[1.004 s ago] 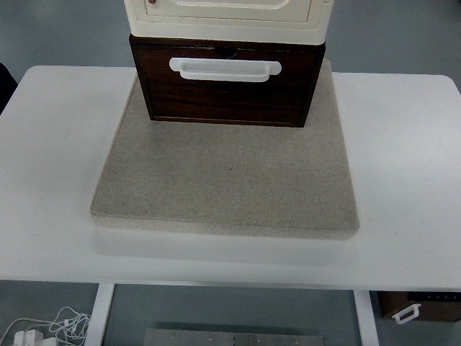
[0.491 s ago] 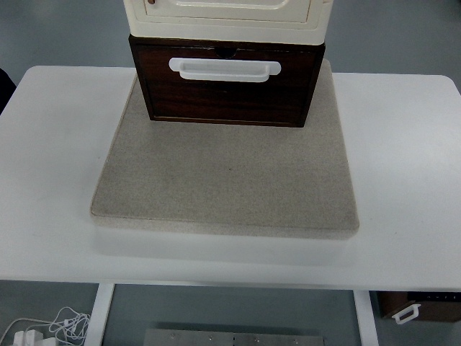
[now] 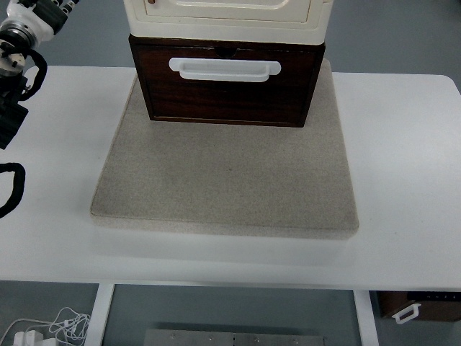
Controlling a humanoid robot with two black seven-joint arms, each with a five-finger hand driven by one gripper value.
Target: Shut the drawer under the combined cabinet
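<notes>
drawer (image 3: pixel 227 90) shut on mat (image 3: pixel 227 180) | left arm (image 3: pixel 18 50) top-left

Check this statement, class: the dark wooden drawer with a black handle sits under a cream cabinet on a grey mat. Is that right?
One detail is wrong. The top view shows the drawer has a white handle, not a black one. The rest holds: the dark wooden drawer sits under the cream cabinet on the grey mat.

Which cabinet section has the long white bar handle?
The dark brown wooden drawer at the bottom, on the grey mat. The cream cabinet section above lacks that white handle.
</notes>
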